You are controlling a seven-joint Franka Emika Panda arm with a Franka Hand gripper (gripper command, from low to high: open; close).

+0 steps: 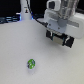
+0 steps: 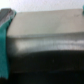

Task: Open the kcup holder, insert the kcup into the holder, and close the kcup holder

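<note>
The kcup (image 1: 31, 64), a small round green pod with white patches, lies alone on the white table near the front of the exterior view, at its left. My gripper (image 1: 60, 38) hangs at the back right under its big white-and-grey block, far from the pod. Its two black fingers (image 1: 50, 34) stand apart with nothing between them, so it is open. In the blurred wrist view a black glossy surface (image 2: 47, 65) fills the near part; it looks like the kcup holder seen close up. The exterior view shows no clear part of the holder.
A white post with a dark cable (image 1: 26, 11) and dark clutter stand along the table's far edge at the exterior view's left. A teal-green strip (image 2: 6, 47) runs down one side of the wrist view. White tabletop (image 1: 55, 65) lies between pod and gripper.
</note>
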